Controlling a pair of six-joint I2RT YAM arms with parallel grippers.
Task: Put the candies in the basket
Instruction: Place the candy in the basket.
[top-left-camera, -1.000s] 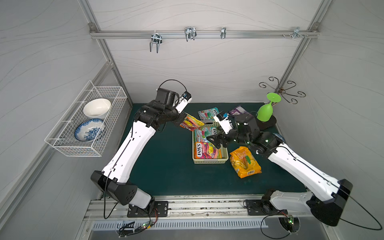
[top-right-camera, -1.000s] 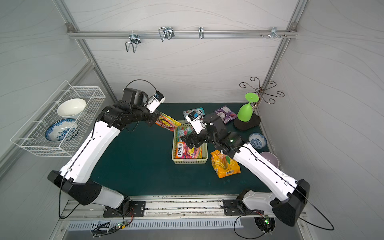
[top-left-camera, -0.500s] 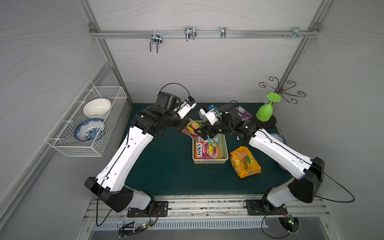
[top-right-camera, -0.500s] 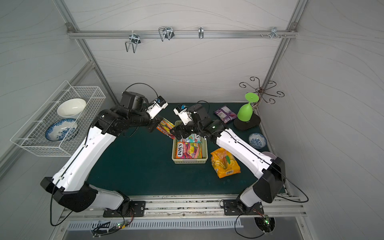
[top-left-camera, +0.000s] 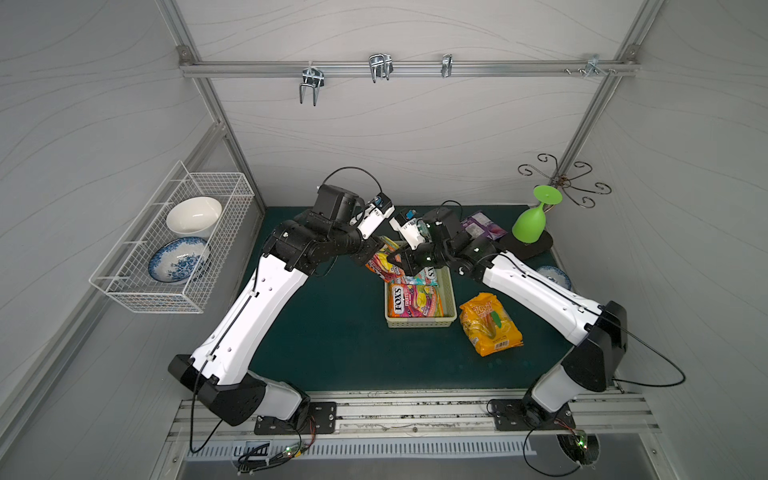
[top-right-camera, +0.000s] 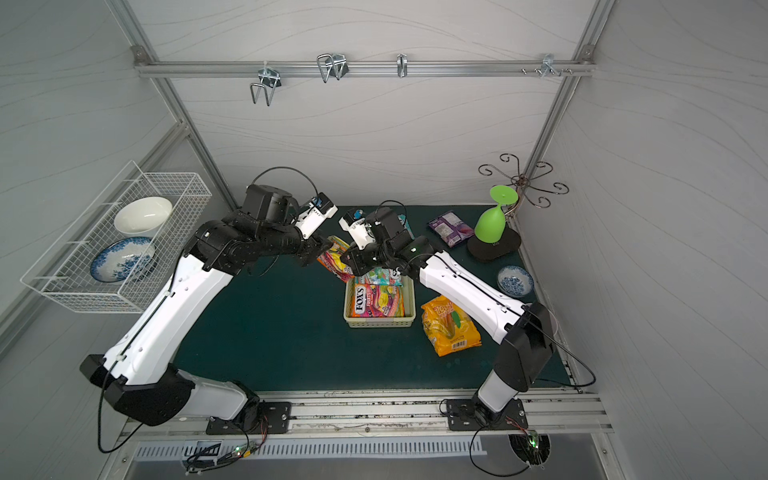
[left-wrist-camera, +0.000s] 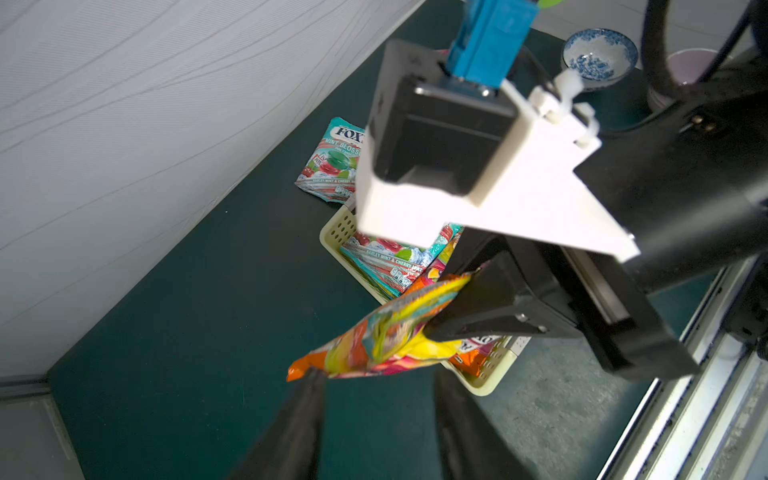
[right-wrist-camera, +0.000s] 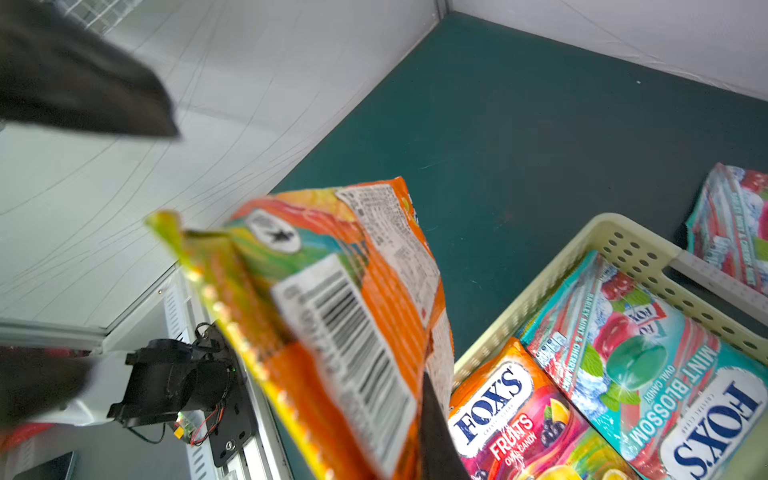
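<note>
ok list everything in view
basket: one, pale green, centre
FOX'S packets: two seen, orange, teal, in basket
raised packet: one, orange, near basket
teal packet: one, mat behind basket
purple packet: one, far mat
large bag: one, yellow-orange, beside basket
goblet: one, green, inverted, far right
small bowl: one, blue-white, right edge
wire basket: one, white, left wall
white bowl: one, inside it
blue-patterned bowl: one, inside it
left gripper: open, by raised packet
right gripper: shut on raised packet

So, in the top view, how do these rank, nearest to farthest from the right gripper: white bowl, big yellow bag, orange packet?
1. Orange packet: clamped in the right gripper.
2. Big yellow bag: on the mat, toward the front.
3. White bowl: in the wire basket, far left.
</note>
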